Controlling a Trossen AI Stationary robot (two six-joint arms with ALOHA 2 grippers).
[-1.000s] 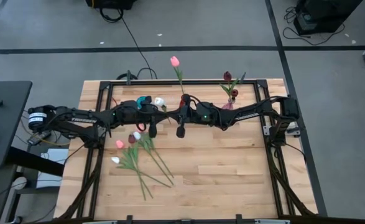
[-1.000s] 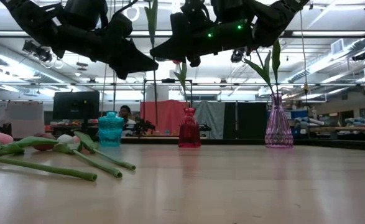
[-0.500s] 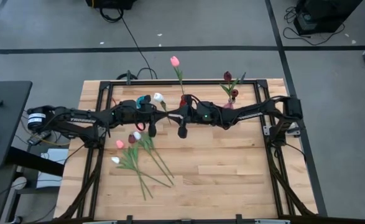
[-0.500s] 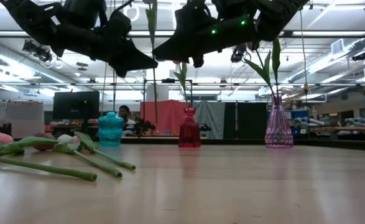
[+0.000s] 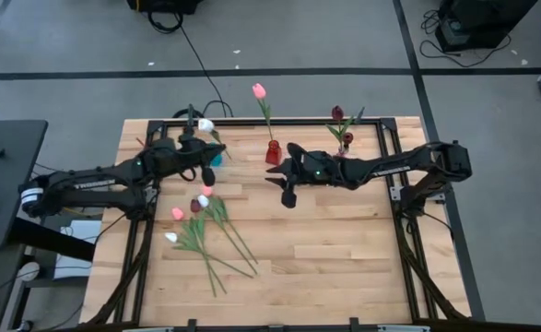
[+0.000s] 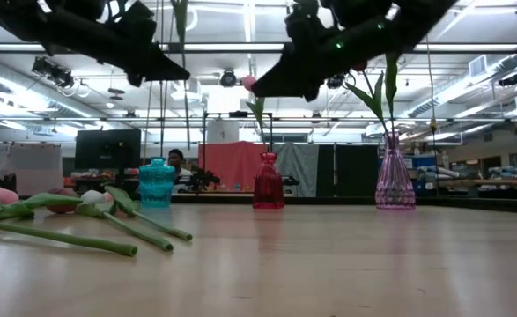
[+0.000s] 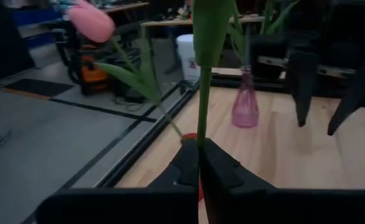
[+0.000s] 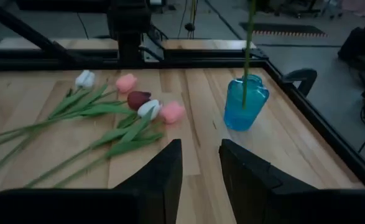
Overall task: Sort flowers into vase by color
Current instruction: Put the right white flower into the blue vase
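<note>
My left gripper stands at the far left of the table, above the blue vase, and is shut on a white tulip. The tulip's stem hangs free, outside the vase. My right gripper is open, touches nothing, and hovers mid-table. A pink tulip stands in the red vase. Maroon tulips stand in the pink vase. Several pink, white and maroon tulips lie flat on the table's left half. My left gripper pinches the white tulip's green stem between its two fingers, which lie across the stem and come about level from the table's left. The tulip stands upright, with its head above the fingers and its lower stem hanging free in the air.
The three vases stand in a row along the far edge: blue, red and pink. The loose tulips lie near the blue vase. Bare wood fills the near and right parts of the table.
My left gripper has moved toward the table's far left corner, carrying the white tulip upright from just right of the blue vase to over the blue vase. My right arm has drawn back toward the table's right, away from the tulip.
</note>
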